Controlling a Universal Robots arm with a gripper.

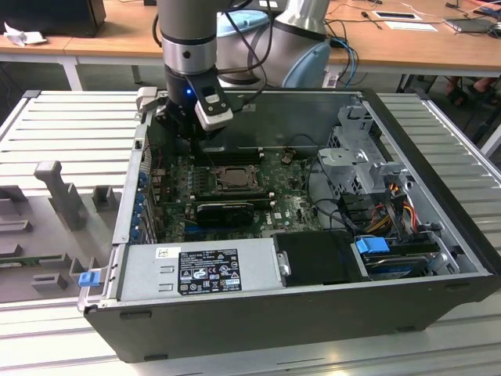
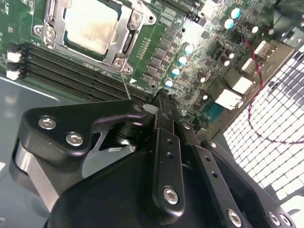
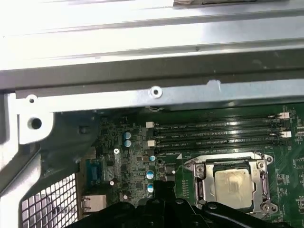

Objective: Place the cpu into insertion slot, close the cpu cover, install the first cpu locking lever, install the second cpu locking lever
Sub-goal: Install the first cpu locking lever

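Observation:
The cpu (image 2: 90, 23), a pale silvery square, lies seated in the insertion slot (image 2: 47, 33) on the green board; the exterior view shows it mid-board (image 1: 232, 179). The cpu cover (image 2: 124, 35) lies flat over it as a metal frame, also seen in the first wrist view (image 3: 259, 190). A thin locking lever (image 2: 125, 80) rises from the socket's corner and ends close beside my fingertips; I cannot tell whether it is touched. My gripper (image 2: 160, 102) hovers beside the socket, its fingers pressed together. In the exterior view the gripper (image 1: 192, 137) is over the board's far end, towards that view's left.
Long black memory slots (image 2: 71, 71) run beside the socket. The case's metal wall (image 3: 142, 95) stands close behind them. A black card (image 1: 225, 210), a power supply (image 1: 200, 270), a drive cage (image 1: 356, 153) and cables (image 1: 391, 207) fill the rest of the case.

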